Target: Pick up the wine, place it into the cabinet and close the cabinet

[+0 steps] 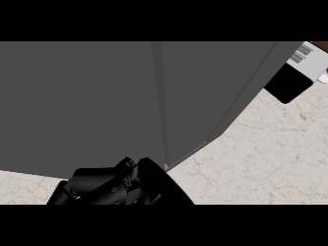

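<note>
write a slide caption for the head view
Black robot hand at the lower edge of a large grey cabinet on a beige marble counter, black-and-white box behind.

Single head view looks steeply down, close over cabinet (88,105); counter (280,158) beside.

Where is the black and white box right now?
In the head view, the black and white box sits at the upper right, on the marble counter just past the grey cabinet's right edge.

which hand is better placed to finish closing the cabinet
Probably the left: the only hand in view sits at the lower left, right against the cabinet's grey front. The right hand is out of view.
</note>
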`<state>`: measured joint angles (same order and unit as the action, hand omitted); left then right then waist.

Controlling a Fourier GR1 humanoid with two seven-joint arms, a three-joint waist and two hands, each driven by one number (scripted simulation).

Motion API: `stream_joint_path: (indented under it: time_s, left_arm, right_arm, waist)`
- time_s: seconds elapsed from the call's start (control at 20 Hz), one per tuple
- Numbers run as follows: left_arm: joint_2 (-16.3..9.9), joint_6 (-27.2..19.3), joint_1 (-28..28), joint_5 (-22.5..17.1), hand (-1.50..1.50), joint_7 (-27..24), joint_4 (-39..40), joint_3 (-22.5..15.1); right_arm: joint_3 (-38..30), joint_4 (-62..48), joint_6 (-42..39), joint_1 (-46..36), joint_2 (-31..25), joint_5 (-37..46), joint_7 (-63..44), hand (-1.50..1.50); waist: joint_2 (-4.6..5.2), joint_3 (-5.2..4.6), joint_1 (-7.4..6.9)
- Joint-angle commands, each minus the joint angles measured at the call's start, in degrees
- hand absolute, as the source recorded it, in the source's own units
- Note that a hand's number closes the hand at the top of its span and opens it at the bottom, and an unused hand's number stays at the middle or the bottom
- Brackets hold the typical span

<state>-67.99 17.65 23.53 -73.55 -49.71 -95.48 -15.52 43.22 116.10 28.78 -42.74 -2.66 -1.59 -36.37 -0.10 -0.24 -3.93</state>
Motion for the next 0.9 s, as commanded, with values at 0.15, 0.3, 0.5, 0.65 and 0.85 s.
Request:
stream_joint_path:
  time_s: [0.15, 0.3, 0.5, 0.65, 0.85]
  left_arm:
    - [-0.6, 6.8, 2.3, -0.6, -1.50, 0.4, 3.4, 3.7]
    - [0.0, 7.9, 3.6, 0.4, -1.50, -0.2, 3.6, 5.9]
    - [-0.7, 7.8, 2.7, -1.6, -1.50, 2.6, 4.6, 9.3]
    - [1.2, 10.2, 4.6, 1.1, -1.50, 1.2, 4.9, 8.9]
    - [1.4, 9.2, 3.3, -0.1, -1.50, 3.7, 4.6, 9.8]
  right_arm:
    - [-11.9, -20.7, -1.8, -16.3, 2.6, -10.8, 5.3, 1.50]
    - [-16.8, -27.2, -8.5, -18.9, 2.6, -12.9, 8.9, 1.50]
    - [-18.8, -37.1, -14.7, -21.8, 2.7, -17.8, 16.3, 1.50]
    - [-18.6, -39.8, -23.1, -23.0, 2.7, -25.7, 11.7, 1.50]
    - [-16.8, -42.4, -39.2, -23.0, 2.0, -33.2, 5.6, 1.50]
  waist:
    - [0.48, 0.15, 0.08]
    - [0.36, 0.20, 0.64]
    - [0.58, 0.21, 0.81]
    - [0.59, 0.16, -0.49]
    - [0.84, 0.17, 0.43]
